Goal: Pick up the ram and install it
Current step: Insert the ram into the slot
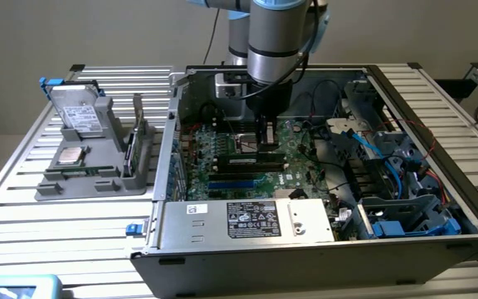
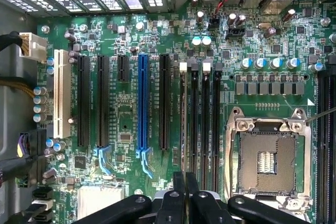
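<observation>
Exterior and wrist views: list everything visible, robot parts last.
open grey metal computer case: one, grey, on the slatted table.
green motherboard: one, green, inside the case; processor socket empty.
long black memory slots: several, black, beside the socket.
long blue expansion slot: one, blue, among black slots.
silver labelled power supply box: one, silver, case's near edge.
grey plastic holder: one, grey, exterior view's left of the case.
silver hard drive: one, silver, blue bracket, holder's far end.
square silver processor chip: one, silver, in the holder.
slim green circuit-board stick: one, green, before the chip; likely the ram.
robot arm: one, silver-grey, reaching into the case.
black pincer: one, black, shut, over the memory slots.
</observation>
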Tool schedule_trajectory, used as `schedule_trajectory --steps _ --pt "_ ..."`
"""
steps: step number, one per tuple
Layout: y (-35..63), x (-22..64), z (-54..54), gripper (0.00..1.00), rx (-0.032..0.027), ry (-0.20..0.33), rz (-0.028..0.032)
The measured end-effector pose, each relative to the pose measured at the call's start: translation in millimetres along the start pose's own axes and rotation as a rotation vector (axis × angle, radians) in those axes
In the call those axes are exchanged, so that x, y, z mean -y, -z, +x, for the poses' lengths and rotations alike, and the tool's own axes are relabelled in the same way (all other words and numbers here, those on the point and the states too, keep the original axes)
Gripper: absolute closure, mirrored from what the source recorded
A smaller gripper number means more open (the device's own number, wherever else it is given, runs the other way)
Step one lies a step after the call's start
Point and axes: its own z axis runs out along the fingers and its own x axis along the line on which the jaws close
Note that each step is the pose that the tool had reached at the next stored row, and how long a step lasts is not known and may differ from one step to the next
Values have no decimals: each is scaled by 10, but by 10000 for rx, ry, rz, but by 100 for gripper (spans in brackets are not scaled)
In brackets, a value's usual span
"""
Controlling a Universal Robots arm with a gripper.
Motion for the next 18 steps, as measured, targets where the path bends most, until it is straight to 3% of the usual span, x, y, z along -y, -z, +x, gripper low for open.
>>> schedule_trajectory --steps 8,18 --pt "-11 -11 -2 87 -21 0 45" --pt "-25 -17 -23 87 -62 -1 50"
